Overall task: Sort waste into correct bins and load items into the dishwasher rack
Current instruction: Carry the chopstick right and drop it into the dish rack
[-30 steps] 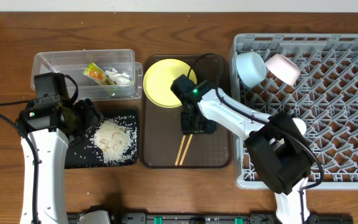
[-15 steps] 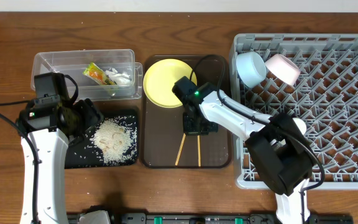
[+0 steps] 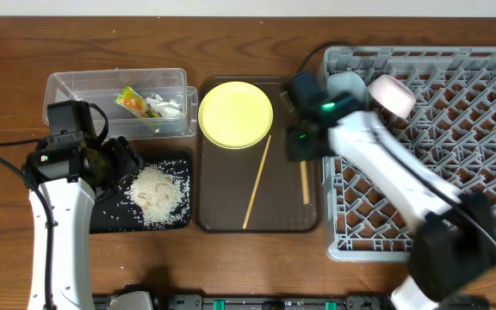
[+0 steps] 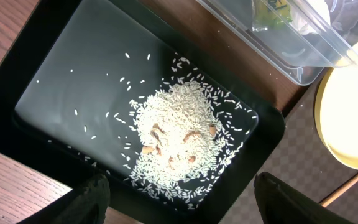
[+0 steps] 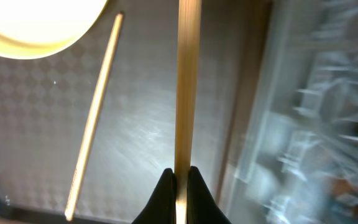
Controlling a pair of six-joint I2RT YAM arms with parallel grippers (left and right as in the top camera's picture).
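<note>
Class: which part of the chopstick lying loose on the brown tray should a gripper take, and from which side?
Probably its middle, from straight above, jaws across its width: the chopstick lies flat and diagonal on the brown tray, its top end beside the yellow plate.

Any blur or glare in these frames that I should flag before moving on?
Right wrist: the dishwasher rack is smeared by motion blur, the yellow plate is blown out, and a glare patch sits on the brown tray; the chopstick in the right gripper is sharp. Left wrist: crisp, rice grains distinct. Overhead: evenly lit, no strong glare.
</note>
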